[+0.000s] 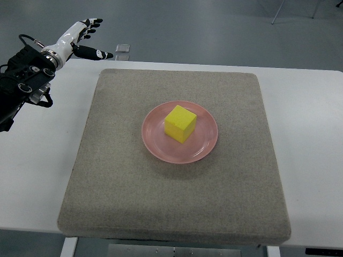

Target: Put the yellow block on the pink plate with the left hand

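On the pink plate (pixel 155 143) sits the yellow block (pixel 180 123); left hand (pixel 80 38) spread, holding nothing.

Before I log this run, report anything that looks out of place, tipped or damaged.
Nothing stands out. The yellow block sits flat inside the pink plate, the plate lies level on the grey mat, and the left hand is open, well clear at the table's far left corner.

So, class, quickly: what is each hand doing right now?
Left hand: open, holding nothing, away from the yellow block.
Right hand: not in view.
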Robot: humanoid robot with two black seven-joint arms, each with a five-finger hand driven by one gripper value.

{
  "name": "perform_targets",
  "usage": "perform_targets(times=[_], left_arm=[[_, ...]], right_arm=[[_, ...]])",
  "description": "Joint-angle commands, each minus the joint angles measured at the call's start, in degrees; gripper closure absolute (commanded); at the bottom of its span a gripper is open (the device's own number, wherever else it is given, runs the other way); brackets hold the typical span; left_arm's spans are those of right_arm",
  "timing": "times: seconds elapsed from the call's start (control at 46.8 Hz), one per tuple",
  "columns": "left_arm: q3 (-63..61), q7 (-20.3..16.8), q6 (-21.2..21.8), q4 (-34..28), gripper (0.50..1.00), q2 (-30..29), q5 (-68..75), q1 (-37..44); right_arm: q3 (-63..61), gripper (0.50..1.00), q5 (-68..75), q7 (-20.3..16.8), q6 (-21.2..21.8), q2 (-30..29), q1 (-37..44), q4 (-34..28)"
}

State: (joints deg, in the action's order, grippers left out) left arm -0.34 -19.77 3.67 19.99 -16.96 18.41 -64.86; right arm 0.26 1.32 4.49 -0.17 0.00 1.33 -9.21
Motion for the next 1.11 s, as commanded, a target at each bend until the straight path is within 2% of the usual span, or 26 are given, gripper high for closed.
perform_targets(times=[0.0,0.15,0.278,0.449,0.598,0.662,0.748,0.897,1.089], left_arm=[[0.9,0.0,-0.7,-0.5,0.544,0.2,-5.7,0.3],[2.5,0.0,-0.9,-0.4,0.538,0.3,-12.6,1.5],[7.0,0.3,-2.9,-0.5,0.538,0.8,-16.6,2.4],[12.2,6.7,-3.0,-0.3,0.538,1.8,-21.0,3.5],[13.0,6.9,-3.8,0.2,0.538,3.0,-21.9,4.2],[14.8,6.8,-6.4,0.2,0.54,3.2,-22.7,4.7],[19.9,5.8,-12.0,0.1,0.54,3.4,-23.2,6.2],[26.5,0.9,-21.0,-0.4,0.54,4.1,-23.2,7.9],[28.9,0.5,-22.2,-0.4,0.54,4.2,-23.2,8.0]], right_arm=[[0.0,0.576,0.0,0.0,0.0,0.0,0.0,0.0],[0.0,0.576,0.0,0.0,0.0,0.0,0.0,0.1],[0.0,0.576,0.0,0.0,0.0,0.0,0.0,0.1],[0.0,0.576,0.0,0.0,0.0,0.0,0.0,0.0],[0.0,0.576,0.0,0.0,0.0,0.0,0.0,0.0],[0.0,0.576,0.0,0.0,0.0,0.0,0.0,0.0],[0.0,0.576,0.0,0.0,0.0,0.0,0.0,0.0],[0.0,0.576,0.0,0.0,0.0,0.0,0.0,0.1],[0.0,0.576,0.0,0.0,0.0,0.0,0.0,0.0]])
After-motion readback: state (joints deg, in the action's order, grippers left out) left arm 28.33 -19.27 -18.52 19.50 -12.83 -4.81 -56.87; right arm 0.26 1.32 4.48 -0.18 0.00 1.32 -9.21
